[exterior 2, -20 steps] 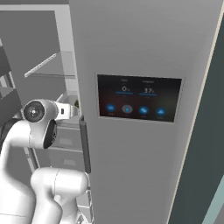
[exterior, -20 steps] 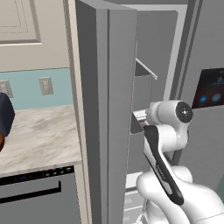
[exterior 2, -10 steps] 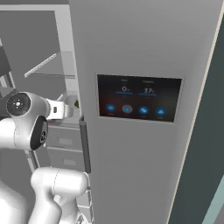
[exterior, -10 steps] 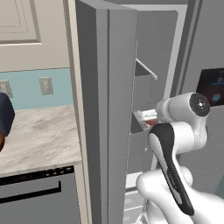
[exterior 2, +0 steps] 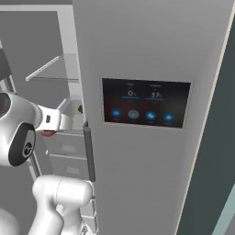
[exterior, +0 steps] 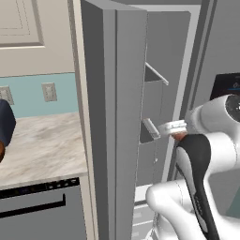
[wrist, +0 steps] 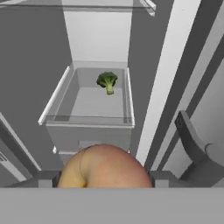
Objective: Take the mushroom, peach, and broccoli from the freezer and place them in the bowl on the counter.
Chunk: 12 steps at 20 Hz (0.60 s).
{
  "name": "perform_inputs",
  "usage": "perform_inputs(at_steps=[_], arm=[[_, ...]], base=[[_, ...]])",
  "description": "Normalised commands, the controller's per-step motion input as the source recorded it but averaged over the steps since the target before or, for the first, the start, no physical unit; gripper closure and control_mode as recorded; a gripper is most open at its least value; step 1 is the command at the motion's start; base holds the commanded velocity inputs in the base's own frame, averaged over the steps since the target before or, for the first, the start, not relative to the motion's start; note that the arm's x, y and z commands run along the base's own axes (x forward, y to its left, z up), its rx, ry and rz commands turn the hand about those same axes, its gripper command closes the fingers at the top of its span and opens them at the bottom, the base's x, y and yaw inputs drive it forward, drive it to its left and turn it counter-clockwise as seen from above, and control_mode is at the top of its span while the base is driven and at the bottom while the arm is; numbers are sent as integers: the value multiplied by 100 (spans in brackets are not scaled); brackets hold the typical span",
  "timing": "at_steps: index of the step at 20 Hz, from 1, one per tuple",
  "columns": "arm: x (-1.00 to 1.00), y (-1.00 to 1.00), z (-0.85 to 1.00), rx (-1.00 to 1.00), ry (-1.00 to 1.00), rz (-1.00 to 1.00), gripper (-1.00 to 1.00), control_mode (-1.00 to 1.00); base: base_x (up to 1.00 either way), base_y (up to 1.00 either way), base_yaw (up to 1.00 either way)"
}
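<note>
dispenser panel shows small pale digits (too blurred to read)

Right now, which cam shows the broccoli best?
Hand view: the broccoli sits in plain sight in the freezer drawer. In the right base view just a green speck peeks past the door edge.

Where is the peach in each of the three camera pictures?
Left base view: the peach is a small reddish sliver right of centre, just under the arm's white wrist.
Right base view: the peach is a reddish sliver at the left, below the white wrist.
Hand view: the peach is large, at bottom centre, between the two dark finger tips.
Shared landmark: the freezer, whose open inside lies just beyond the peach.
</note>
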Motion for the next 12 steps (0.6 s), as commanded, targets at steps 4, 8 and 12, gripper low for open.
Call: perform_inputs(at_steps=[4, 8, 12], arm=[[-49, -42, 6, 0, 4, -2, 100, -100], [-25, -32, 23, 0, 7, 0, 100, -100], [-23, 0, 11, -1, 5, -7, 100, -100]], base=[[0, 0, 0], [0, 0, 0], [0, 0, 0]])
